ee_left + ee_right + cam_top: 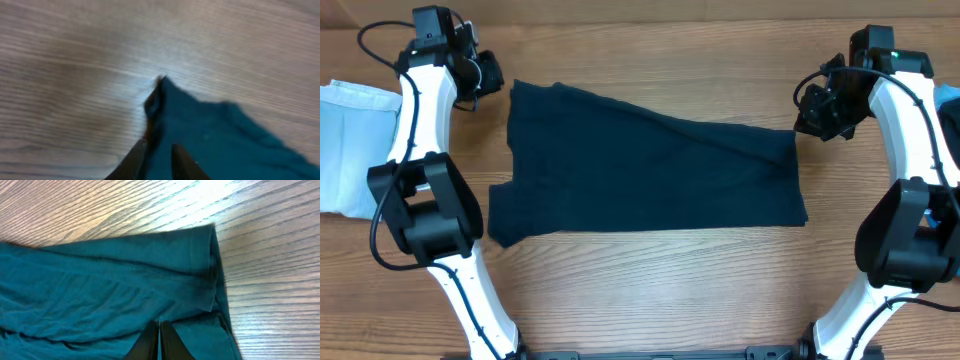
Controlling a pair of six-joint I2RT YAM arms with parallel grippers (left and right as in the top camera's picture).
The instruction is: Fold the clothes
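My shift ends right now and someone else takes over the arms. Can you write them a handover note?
Left gripper: at the navy garment's far left corner, jaws slightly apart with nothing between them; view blurred.
Right gripper: shut, at the far right corner; unclear whether it pinches cloth.
Garment lies spread mid-table; pale blue piece at the left edge, brighter blue piece at the right edge.
Done: garment laid out. Left: the folding.
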